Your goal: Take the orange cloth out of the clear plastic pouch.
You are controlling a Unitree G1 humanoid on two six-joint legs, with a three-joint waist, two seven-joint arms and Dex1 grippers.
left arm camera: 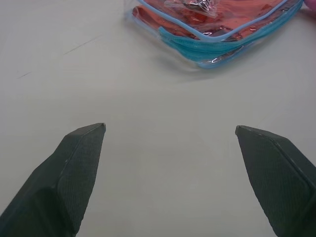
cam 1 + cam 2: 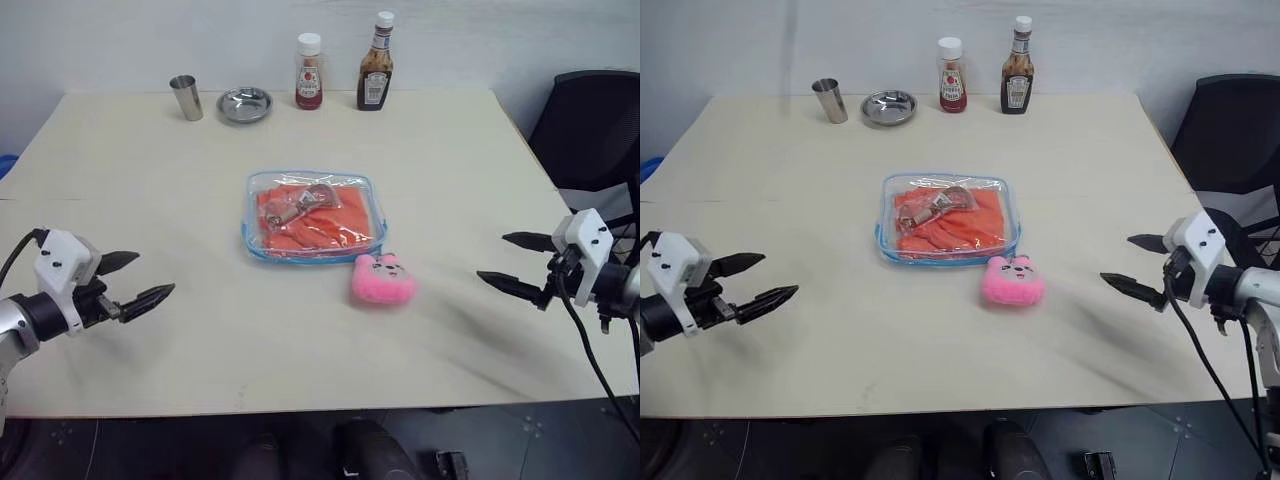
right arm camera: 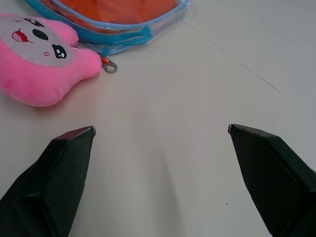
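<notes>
Head views: pale beige table [image 2: 150, 180] against a plain light wall. At mid-table, clear plastic pouch [image 2: 314, 216] lying flat, orange cloth [image 2: 300, 225] inside it, under the plastic. Just beside the pouch's near right corner, pink plush toy [image 2: 382, 280]. Along the far edge, left to right: metal cup [image 2: 186, 97], small metal bowl [image 2: 244, 104], red sauce bottle [image 2: 309, 72], brown sauce bottle [image 2: 376, 64]. Black chair [image 2: 590, 130] past the table's right side. Left gripper [image 2: 133, 283] over the near left of the table, fingers spread apart, holding nothing. Right gripper [image 2: 512, 262] over the near right, fingers likewise apart and empty. Both well apart from the pouch.

Left wrist view: two black fingertips [image 1: 79, 158] wide apart over bare tabletop; blue-edged pouch corner [image 1: 217, 42] ahead, cloth visible through it.

Right wrist view: fingertips [image 3: 74, 158] wide apart over bare tabletop; plush toy [image 3: 39, 59] touching the pouch's edge [image 3: 118, 34], a small metal ring [image 3: 109, 67] by the zip end.
</notes>
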